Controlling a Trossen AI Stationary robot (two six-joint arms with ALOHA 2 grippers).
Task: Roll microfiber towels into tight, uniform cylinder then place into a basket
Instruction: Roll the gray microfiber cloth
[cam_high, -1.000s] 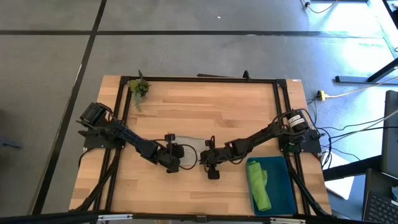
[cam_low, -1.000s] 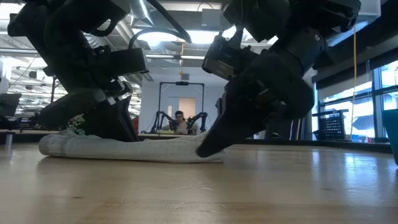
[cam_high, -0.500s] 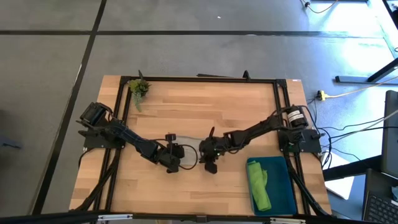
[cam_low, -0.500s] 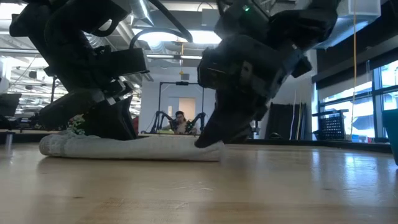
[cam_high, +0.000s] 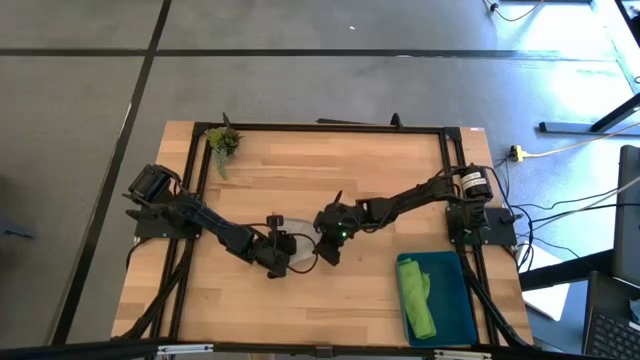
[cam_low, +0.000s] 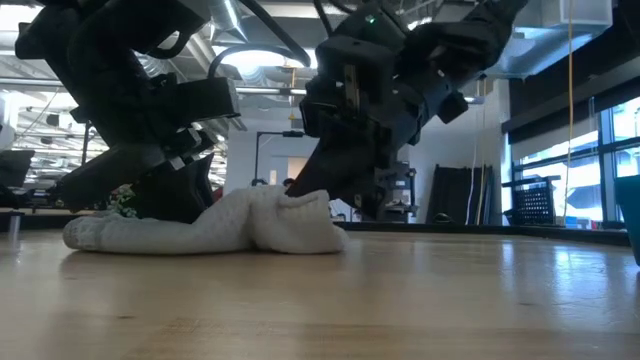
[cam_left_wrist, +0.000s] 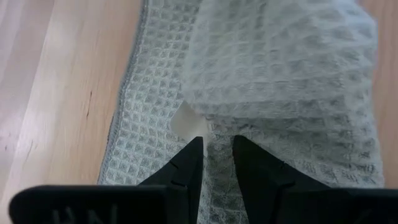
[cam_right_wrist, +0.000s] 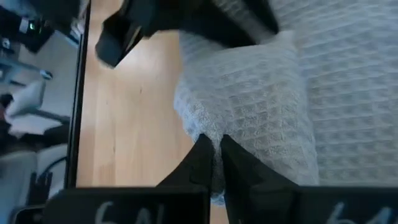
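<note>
Pale wooden tabletop (cam_high: 330, 165) underfoot, framed by a black rail, grey floor beyond. Nearest the front edge, toward the right corner: rectangular dark teal-blue plastic bin (cam_high: 455, 296) with low walls, a bright lime-green microfiber towel (cam_high: 417, 298) already lying inside as a loose roll along its length. Farther in, near the table's middle: pale grey-beige waffle-weave microfiber towel (cam_low: 210, 228), flat at one end and humped into a soft fold at the other. Left gripper (cam_high: 278, 262) on the flat end, fingers a little apart with a strip of cloth between the tips, pressed down like an anchor. Right gripper (cam_high: 328, 247) at the humped end, fingers together and pinched on the folded edge, lifted slightly over the rest of the cloth. Judged by the way the fabric slumps and wrinkles: light, limp, no stiffness of its own, textured enough not to slip from a pinch but quick to sag and unroll once released. Best taken at the very edge or corner of the fold, low against the wood, with the far end pinned for tension. Farthest back, at the left rear corner: small green plant sprig (cam_high: 223, 141), well apart from the work.
</note>
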